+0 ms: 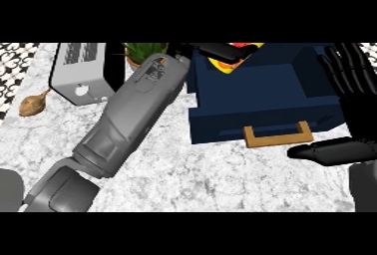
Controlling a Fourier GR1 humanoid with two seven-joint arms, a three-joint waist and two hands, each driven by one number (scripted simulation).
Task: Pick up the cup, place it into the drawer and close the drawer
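The dark blue drawer stands pulled open on the counter, its wooden handle facing me. My left forearm stretches across to the drawer's far left corner. There my left hand is curled round the yellow and red cup, which it mostly hides. The cup hangs over the drawer's back left edge. At the view's right edge my right hand rests open, fingers up beside the drawer's right wall and thumb pointing left just in front of the drawer.
A light grey toaster stands at the back left, with a potted plant beside it. A small brown bulb-like item lies at the far left. The marble counter spreads in front of the drawer.
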